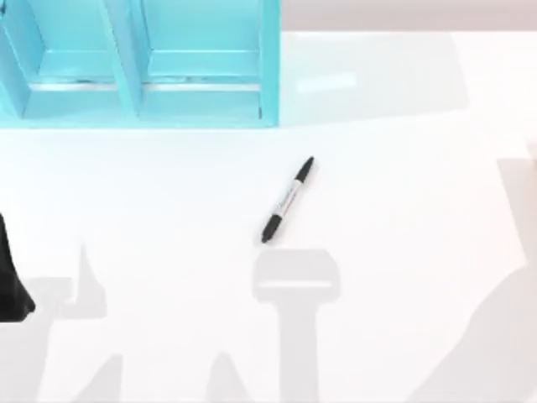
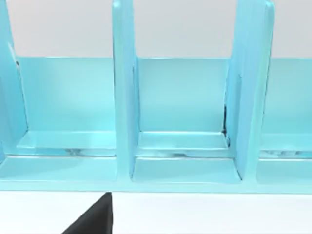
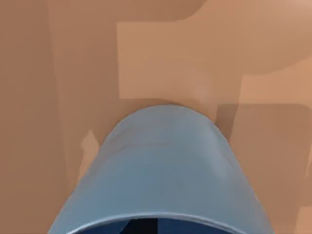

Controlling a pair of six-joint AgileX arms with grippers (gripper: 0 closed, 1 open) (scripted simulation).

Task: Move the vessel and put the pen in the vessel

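L edge of table [image 1: 168, 277]: a black piece of the left arm [image 1: 10, 281] is seen at the top view's far L, low. Its pincer state can't be told. From the L wrist view, the teal shelf [image 2: 185, 112] is faced, w/ upright dividers; a black corner of that arm is caught at the frame's lower edge.

Back L: teal shelf [image 1: 143, 67] is set along the table's far side, compartments open toward the arms.

Centre: pen [image 1: 288, 200] is laid flat on bare white table, just in front of the shelf's front R corner, apart from it. Long axis runs diagonally: one black end up-R toward the back, other end down-L toward the front.

R: blue cup [image 3: 161, 170] is seen close up in the R wrist view, on its side as framed, rim nearest the camera. Probably held by the right arm, but finger state can't be told.

Judgement: cup must be set upright near the pen first. Pen lies mid-table, roughly between the arms; grasp best made across the barrel, square to the diagonal.
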